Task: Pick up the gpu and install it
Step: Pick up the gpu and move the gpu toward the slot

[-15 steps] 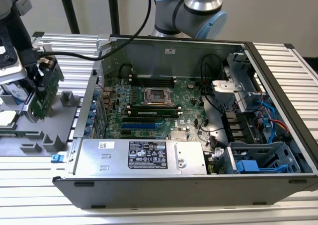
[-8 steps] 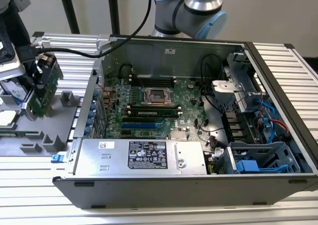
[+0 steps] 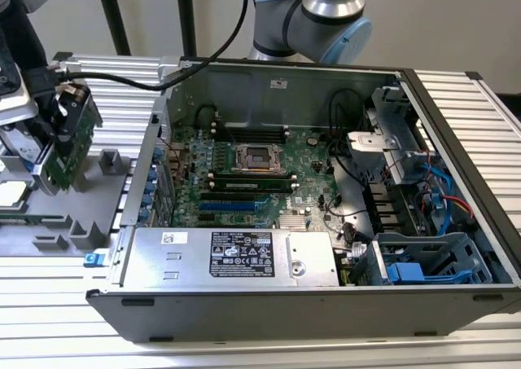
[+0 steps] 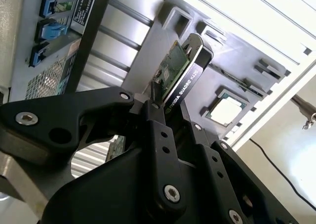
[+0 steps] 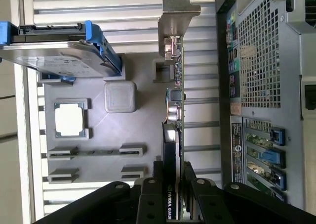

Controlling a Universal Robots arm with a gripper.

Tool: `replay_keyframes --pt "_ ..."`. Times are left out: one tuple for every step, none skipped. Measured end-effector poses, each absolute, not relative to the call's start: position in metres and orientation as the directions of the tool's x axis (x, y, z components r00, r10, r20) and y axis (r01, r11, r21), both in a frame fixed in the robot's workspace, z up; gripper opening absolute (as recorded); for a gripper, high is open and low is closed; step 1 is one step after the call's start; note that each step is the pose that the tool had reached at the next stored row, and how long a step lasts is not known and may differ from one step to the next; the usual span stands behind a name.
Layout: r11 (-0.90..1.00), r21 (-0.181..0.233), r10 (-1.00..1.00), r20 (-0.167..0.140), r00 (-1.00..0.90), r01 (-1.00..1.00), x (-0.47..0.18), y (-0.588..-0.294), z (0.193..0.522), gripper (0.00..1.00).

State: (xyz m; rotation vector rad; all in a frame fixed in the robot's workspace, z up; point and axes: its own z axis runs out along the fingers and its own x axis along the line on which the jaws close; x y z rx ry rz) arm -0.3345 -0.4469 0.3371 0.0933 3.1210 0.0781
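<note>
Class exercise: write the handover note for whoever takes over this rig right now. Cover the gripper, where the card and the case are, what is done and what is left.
The gripper is shut on the gpu, clamping one end of it, with the green board on one side and the black shroud on the other.
Where: the gpu is over the grey parts tray at the exterior view's left, outside the open computer case. I cannot tell whether it is fully clear of the tray's holder.
Done: the grasp.
Left: carrying it to the case. The gpu is not yet on the motherboard.
</note>
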Motion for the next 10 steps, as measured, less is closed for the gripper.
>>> replay_keyframes --pt "0.997 0.050 0.060 -0.017 -0.998 0.059 -0.3345 -0.4469 0.3377 0.00" --pt "0.997 0.050 0.060 -0.017 -0.998 0.059 -0.3345 -0.4469 0.3383 0.00" --pt "0.997 0.050 0.060 -0.017 -0.998 0.059 -0.3345 -0.4469 0.3390 0.00" --pt "0.997 0.050 0.060 -0.017 -0.998 0.059 -0.3344 -0.4470 0.3395 0.00" --pt "0.997 0.050 0.060 -0.017 -0.998 0.059 -0.3344 -0.4470 0.3402 0.00" --pt "0.997 0.050 0.060 -0.017 -0.998 0.059 -0.3344 -0.4469 0.3408 0.00" --pt "0.997 0.050 0.060 -0.017 -0.998 0.059 -0.3344 -0.4469 0.3414 0.00" --pt "0.997 0.050 0.060 -0.017 -0.998 0.059 -0.3344 -0.4470 0.3420 0.00" --pt "0.997 0.050 0.060 -0.017 -0.998 0.059 -0.3344 -0.4469 0.3427 0.00" --pt "0.997 0.050 0.060 -0.017 -0.998 0.059 -0.3344 -0.4469 0.3433 0.00"
